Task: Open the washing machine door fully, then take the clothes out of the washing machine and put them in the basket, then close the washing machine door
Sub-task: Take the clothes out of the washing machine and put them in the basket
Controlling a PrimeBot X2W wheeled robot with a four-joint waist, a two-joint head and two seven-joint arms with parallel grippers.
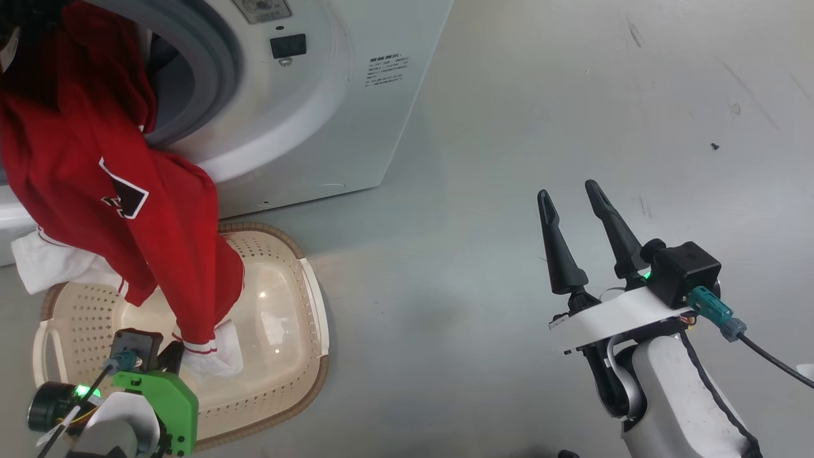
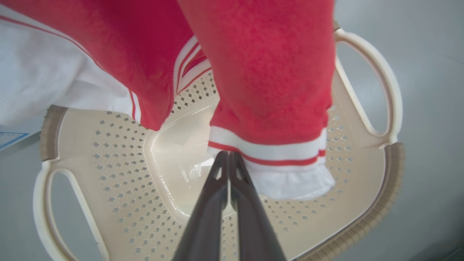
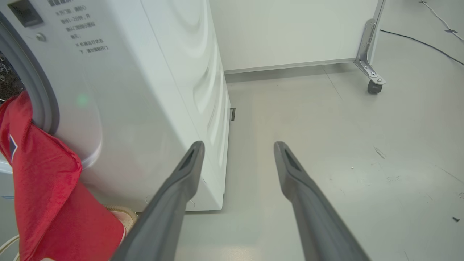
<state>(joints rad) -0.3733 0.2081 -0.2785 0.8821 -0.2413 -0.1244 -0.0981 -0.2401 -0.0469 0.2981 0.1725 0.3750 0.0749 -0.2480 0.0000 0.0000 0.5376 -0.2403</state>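
Grey floor (image 1: pixel 509 127) lies beneath the wide-spread right gripper (image 1: pixel 567 189), while the left gripper (image 2: pixel 228 154), pressed shut, touches the clothes (image 2: pixel 268 79) at a cuff over the basket (image 2: pixel 362 174).

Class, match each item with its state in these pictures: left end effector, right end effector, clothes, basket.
Items:
1. left end effector
2. right end effector
3. clothes
4. basket

States:
a. standing on the floor
b. open, holding nothing
c. shut on the clothes
d. hanging out of the washing machine

Pairs: 1-c, 2-b, 3-d, 4-a
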